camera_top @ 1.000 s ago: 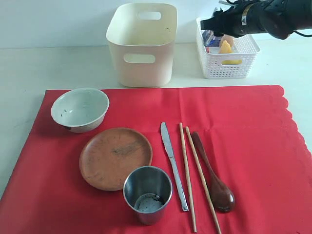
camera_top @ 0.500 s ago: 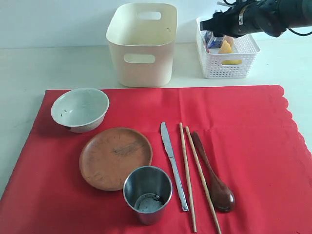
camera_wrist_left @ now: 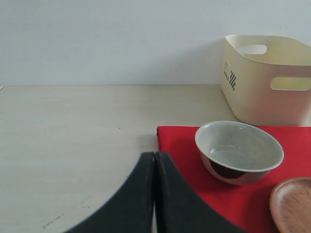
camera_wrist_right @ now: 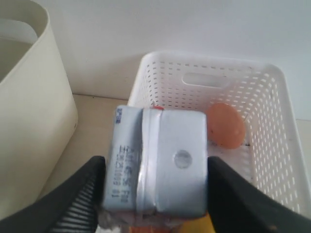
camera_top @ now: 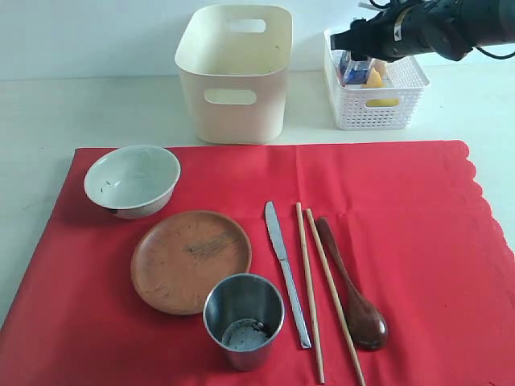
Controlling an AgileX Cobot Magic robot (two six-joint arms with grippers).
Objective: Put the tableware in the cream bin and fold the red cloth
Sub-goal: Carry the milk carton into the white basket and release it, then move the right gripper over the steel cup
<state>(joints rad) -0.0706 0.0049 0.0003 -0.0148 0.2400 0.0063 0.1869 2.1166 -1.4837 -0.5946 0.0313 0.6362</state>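
On the red cloth point(camera_top: 402, 225) lie the pale bowl point(camera_top: 133, 178), brown plate point(camera_top: 191, 259), steel cup point(camera_top: 243, 318), knife point(camera_top: 283, 265), chopsticks point(camera_top: 310, 281) and dark wooden spoon point(camera_top: 354, 297). The cream bin point(camera_top: 233, 76) stands behind the cloth. My right gripper point(camera_top: 348, 47) hangs over the white basket point(camera_top: 378, 104), its fingers against both sides of a milk carton point(camera_wrist_right: 170, 141). My left gripper point(camera_wrist_left: 154, 155) is shut on nothing, well above the table by the cloth's corner point(camera_wrist_left: 180, 145), near the bowl point(camera_wrist_left: 239, 148). It is outside the exterior view.
The white lattice basket point(camera_wrist_right: 272, 145) holds an egg point(camera_wrist_right: 225, 125) and a yellow cheese piece point(camera_top: 372, 78) beside the carton. It stands right of the cream bin point(camera_wrist_right: 29, 121). Bare pale table point(camera_wrist_left: 73, 126) lies left of the cloth.
My right arm has shifted slightly down and back over the basket, and the carton now shows below the gripper in the basket. The tableware has not moved.
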